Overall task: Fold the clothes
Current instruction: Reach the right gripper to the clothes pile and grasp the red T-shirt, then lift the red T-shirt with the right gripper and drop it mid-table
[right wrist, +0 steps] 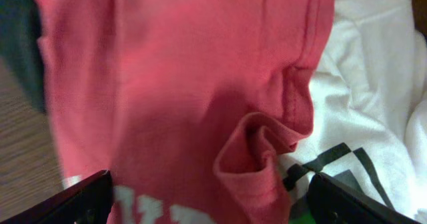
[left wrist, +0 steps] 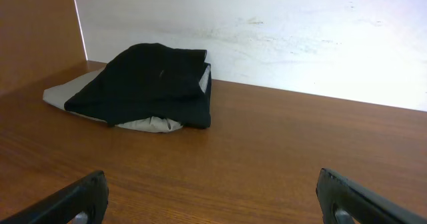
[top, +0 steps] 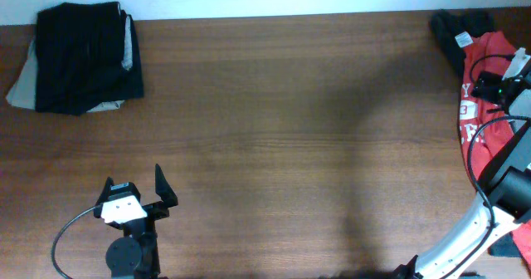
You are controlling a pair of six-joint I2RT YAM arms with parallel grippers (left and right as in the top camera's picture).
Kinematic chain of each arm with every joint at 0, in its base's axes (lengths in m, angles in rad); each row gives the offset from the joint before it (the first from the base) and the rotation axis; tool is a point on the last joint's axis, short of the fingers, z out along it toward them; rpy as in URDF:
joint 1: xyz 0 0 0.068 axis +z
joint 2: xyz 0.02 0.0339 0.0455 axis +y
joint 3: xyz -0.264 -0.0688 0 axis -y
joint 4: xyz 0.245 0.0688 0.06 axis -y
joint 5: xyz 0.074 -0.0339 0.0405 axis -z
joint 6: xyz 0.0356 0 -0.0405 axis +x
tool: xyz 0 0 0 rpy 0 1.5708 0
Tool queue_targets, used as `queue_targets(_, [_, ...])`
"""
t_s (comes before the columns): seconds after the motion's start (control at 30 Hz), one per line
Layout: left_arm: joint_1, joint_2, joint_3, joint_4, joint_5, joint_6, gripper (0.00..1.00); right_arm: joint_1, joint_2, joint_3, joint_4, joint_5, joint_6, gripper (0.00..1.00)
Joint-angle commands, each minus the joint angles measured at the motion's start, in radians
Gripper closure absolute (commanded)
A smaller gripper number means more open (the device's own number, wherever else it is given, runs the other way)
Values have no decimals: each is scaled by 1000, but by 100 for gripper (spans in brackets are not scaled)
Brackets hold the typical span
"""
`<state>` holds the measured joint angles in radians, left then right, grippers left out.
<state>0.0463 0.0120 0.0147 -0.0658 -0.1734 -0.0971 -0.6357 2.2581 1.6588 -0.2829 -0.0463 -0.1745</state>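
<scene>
Red-orange T-shirt [right wrist: 167, 97] cloth fills the right wrist view. It lies crumpled over a white garment [right wrist: 380, 77], with a dark garment [top: 455, 26] just beyond it, at the edge of the tabletop [top: 290, 146]. Close above the shirt hovers the right gripper [right wrist: 210, 201], jaws spread, pinching nothing. Well away from the shirt, the left gripper [top: 137, 192] is likewise spread and empty, and a folded stack [top: 80, 59] lies farther still. The step in hand looks like picking the shirt off the pile. Next, the jaws need to drop and close on one layer near the raised fold [right wrist: 253, 151].
</scene>
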Motion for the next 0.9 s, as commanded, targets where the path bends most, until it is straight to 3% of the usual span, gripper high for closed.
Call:
queue_targets(0.0, [4, -5, -6, 2, -7, 16, 1, -16, 9, 16, 24, -16, 34, 5])
queue_targets(0.13, [4, -5, -6, 2, -7, 16, 1, -22, 10, 16, 35, -59, 52, 11])
queue_targets(0.57, [4, -5, -6, 2, -7, 16, 1, -92, 10, 16, 78, -262, 188, 12])
queue_targets(0.73, [4, -5, -6, 2, -7, 16, 1, -104, 10, 16, 74, -261, 187, 25])
queue_targets(0.87, [4, -5, -6, 2, -7, 16, 1, -101, 10, 15, 56, -260, 170, 29])
